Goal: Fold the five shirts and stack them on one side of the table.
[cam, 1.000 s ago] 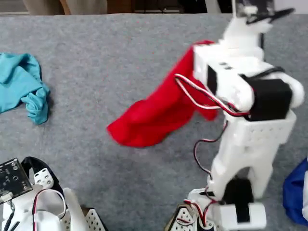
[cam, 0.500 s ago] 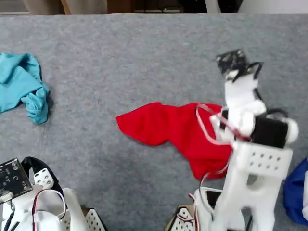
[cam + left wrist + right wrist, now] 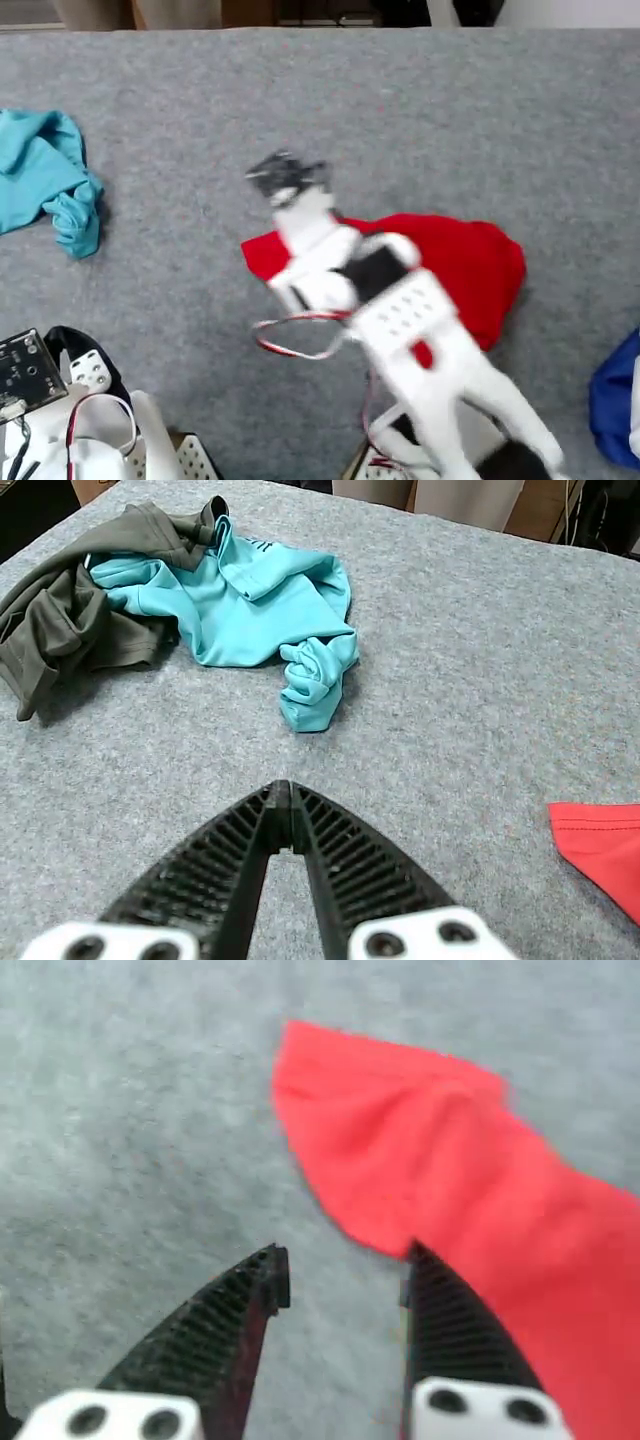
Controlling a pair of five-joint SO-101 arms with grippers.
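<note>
The red shirt (image 3: 470,260) lay crumpled on the table (image 3: 200,120), a little right of centre. Its long axis ran across the table, from a narrow left end to a bunched right end. The right arm (image 3: 400,310) stretched over it from the near edge, slanting leftwards, which put the right end effector (image 3: 345,1265) at the shirt's left end. Its jaws stood well apart and held nothing. One finger was at the hem of the red cloth and the other was over bare table just beside it, with the narrow end of the shirt beyond the tips and the bulk spreading away to the right. The tip over the table was clear of the cloth, but whether the one at the hem touched it could not be told.

The left end effector (image 3: 281,788) was closed on nothing, by the table's near left corner. The teal shirt (image 3: 250,600) and a grey shirt (image 3: 60,630) lay heaped together ahead of it, and a corner of the red one was well apart from it. A blue shirt (image 3: 615,400) lay at the right edge.

The right arm was plainly the nearer one. A pinch on that left end looked like the likely next step, and the jaws would probably need to shift so that both fingers straddled the hem.
</note>
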